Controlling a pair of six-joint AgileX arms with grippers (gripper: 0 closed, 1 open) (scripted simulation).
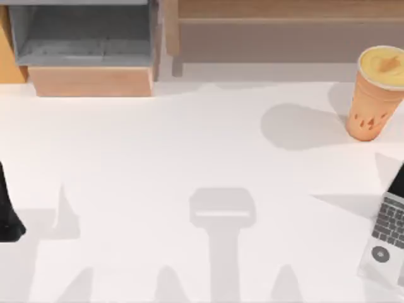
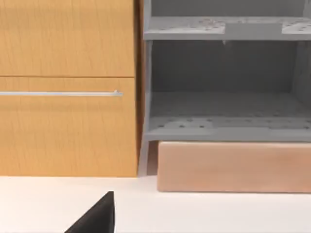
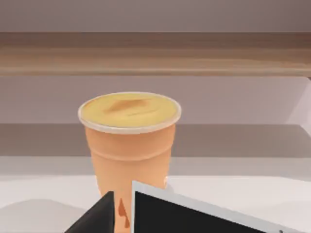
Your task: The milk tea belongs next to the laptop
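Nearest to your right wrist camera, you see the black screen edge of the laptop, and just behind it the milk tea stands upright on the white table. From above, the laptop lies at the right edge of the table, and the milk tea stands apart from it, toward the far right corner. Your left arm is parked at the left edge. For both grippers, I cannot tell whether the fingers are apart or together. To do this step well, I think you should bring the right gripper over the laptop lid without touching it, and take the cup low on its body, because it is tapered and may slip. Farther back there are a wooden cabinet and a grey shelf.
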